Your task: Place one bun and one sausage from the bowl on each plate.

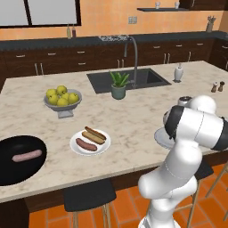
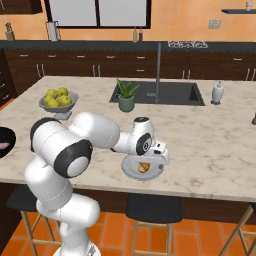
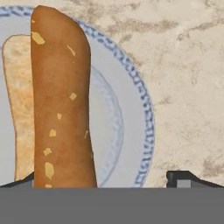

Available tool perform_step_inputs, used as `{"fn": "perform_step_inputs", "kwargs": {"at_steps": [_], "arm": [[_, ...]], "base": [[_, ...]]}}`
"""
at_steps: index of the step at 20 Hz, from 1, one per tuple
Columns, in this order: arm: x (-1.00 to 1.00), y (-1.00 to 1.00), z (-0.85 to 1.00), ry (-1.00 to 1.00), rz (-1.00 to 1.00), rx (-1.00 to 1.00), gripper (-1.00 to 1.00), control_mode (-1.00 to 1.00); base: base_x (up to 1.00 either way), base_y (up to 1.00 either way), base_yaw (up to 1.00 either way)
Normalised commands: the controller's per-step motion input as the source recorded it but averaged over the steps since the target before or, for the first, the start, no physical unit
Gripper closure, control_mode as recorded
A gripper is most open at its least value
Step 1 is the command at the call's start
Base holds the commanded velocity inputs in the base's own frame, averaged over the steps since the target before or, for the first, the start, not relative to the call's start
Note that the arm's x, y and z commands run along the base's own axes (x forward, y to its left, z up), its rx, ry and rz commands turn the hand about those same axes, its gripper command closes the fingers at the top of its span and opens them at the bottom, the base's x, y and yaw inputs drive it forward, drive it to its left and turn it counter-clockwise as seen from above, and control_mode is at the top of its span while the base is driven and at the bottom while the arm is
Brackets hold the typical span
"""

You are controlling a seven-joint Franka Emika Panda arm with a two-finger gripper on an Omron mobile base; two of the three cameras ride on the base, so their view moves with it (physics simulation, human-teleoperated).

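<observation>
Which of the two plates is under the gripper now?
The pale grey plate with the blue-patterned rim, right of the sink; the gripper is above it. The white plate, holding a bun and sausage, sits near the black bowl.

no readable text, labels, brands, numbers or signs on anything

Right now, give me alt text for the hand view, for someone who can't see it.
A brown bun stands just above the tool, over a pale grey plate with a blue-patterned rim on the marble counter.
</observation>
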Motion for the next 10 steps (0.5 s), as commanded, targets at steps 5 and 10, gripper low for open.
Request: {"fn": "perform_step_inputs", "kwargs": {"at_steps": [5,10], "arm": [[0.0,0.36,-0.28,-0.02,0.0,-0.03,-1.0,-1.0],[0.0,0.52,-0.27,-0.09,0.0,-0.03,-1.0,-1.0]], "base": [[0.0,0.0,0.0],[0.0,0.0,0.0]]}}
